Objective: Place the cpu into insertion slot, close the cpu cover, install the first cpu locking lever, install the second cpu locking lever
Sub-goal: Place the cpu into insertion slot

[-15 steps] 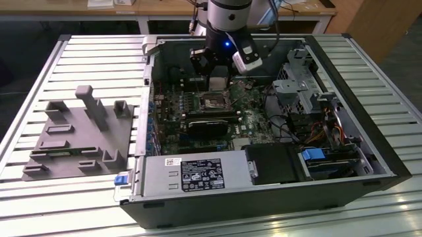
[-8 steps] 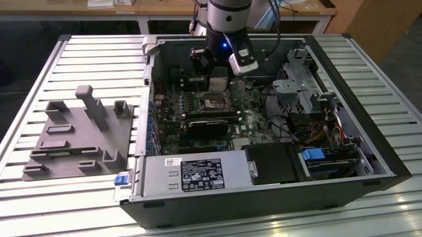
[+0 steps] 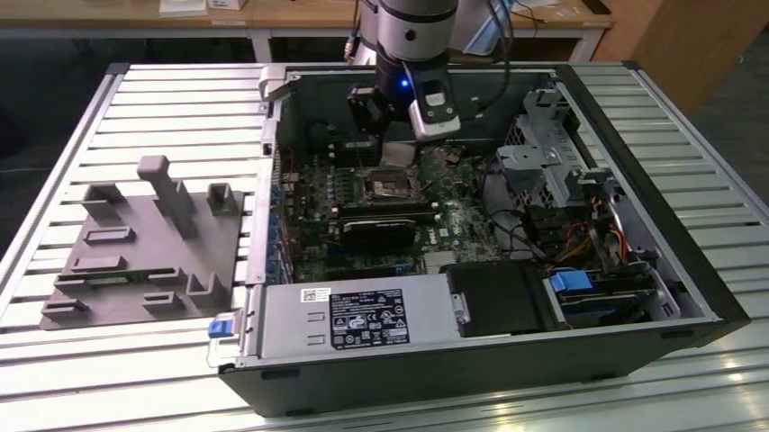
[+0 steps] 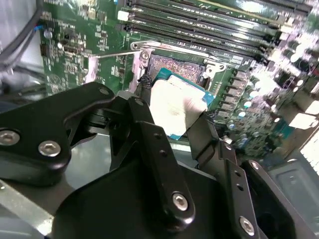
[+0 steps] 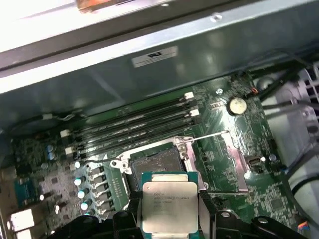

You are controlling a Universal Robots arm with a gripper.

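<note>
Gripper point(image 4: 174, 112) at upper centre of exterior view, inside open computer case point(image 3: 481, 369). Fingers point(image 4: 154, 149) pinch cpu point(image 5: 169, 206) by opposite edges (edge grip leaves underside free for socket). Cpu hangs just above insertion slot point(image 5: 157, 162), not seated; slot's dark centre bare. Cpu cover point(image 5: 237, 162) appears swung aside, keeping opening free.

The cpu point(image 5: 168, 201), clamped in the gripper point(image 5: 169, 218), hangs just above the insertion slot point(image 5: 154, 164), which lies alongside the memory slots point(image 5: 134, 120).
</note>
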